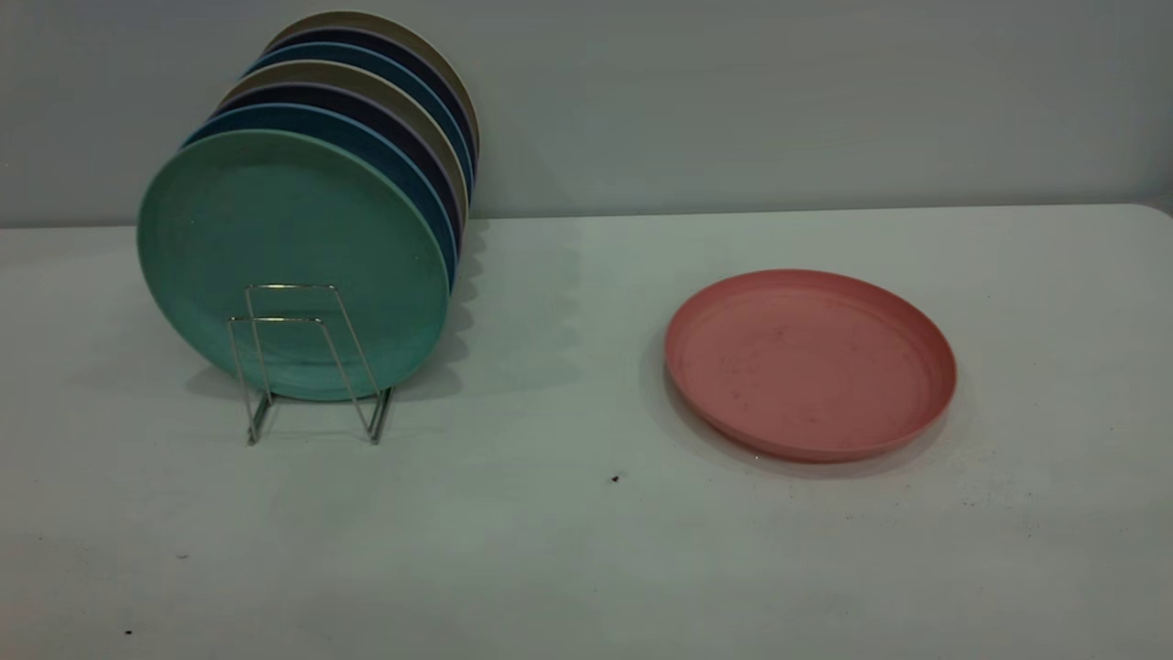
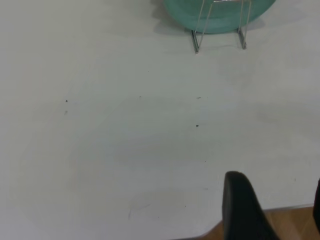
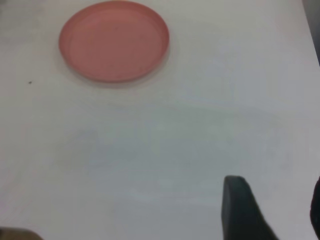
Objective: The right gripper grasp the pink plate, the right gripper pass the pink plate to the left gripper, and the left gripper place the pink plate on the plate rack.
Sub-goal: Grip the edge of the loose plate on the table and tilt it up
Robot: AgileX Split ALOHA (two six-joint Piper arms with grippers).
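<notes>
The pink plate (image 1: 810, 362) lies flat on the white table at the right; the right wrist view shows the pink plate (image 3: 114, 40) far off from my right gripper (image 3: 272, 192), which is open and holds nothing. The plate rack (image 1: 307, 362) stands at the left, its front wire loops bare, with a teal-green plate (image 1: 293, 261) and several more plates upright behind. In the left wrist view my left gripper (image 2: 272, 187) is open over the table's near edge, well short of the plate rack (image 2: 218, 30). Neither arm shows in the exterior view.
Several blue, dark and beige plates (image 1: 385, 101) fill the rack behind the teal one. A grey wall runs behind the table (image 1: 586, 532). Wooden floor (image 2: 295, 222) shows past the table's edge in the left wrist view.
</notes>
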